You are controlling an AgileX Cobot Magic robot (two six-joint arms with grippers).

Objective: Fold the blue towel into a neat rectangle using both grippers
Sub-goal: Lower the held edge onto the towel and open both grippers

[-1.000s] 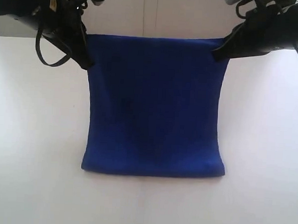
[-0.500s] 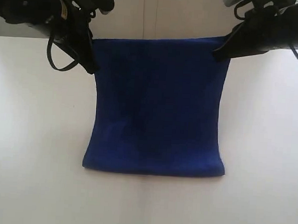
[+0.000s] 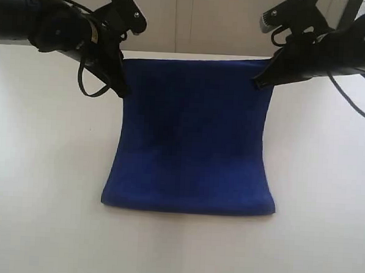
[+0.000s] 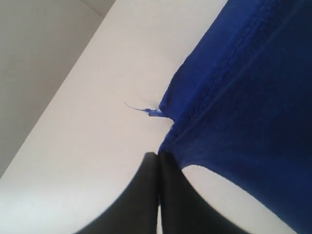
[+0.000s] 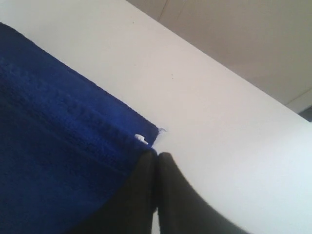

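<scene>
Stretching over a plain white table (image 3: 39, 190), the blue towel (image 3: 191, 137) lies with its near edge flat on the surface, while its far edge is raised and pulled straight between the two arms. The cloth sags in a shallow curve from that raised edge down to the tabletop, and its sides bow slightly inward.

The left gripper (image 3: 121, 87) has its black fingers pressed tight together on the far-left corner of the towel. In the left wrist view the hem bunches right at the fingertips, and a loose thread (image 4: 136, 108) trails off the corner above the white surface. The right gripper (image 3: 259, 81) is likewise closed, pinching the far-right corner. In the right wrist view a small white tag (image 5: 141, 138) sits on the hem just beside the fingertips. Dark cables (image 3: 90, 86) loop under the left arm, and another hangs from the right arm over the table.

The tabletop is matte and evenly lit, with soft shadow under the towel's near edge and a tiny dark speck (image 3: 90, 130) to the left of the cloth. Its far edge meets a pale beige wall (image 3: 237, 23), which is plain apart from a thin vertical seam (image 3: 191, 21) behind the middle of the towel. Both wrist views show the same white surface ending in a straight edge against that dull wall.
</scene>
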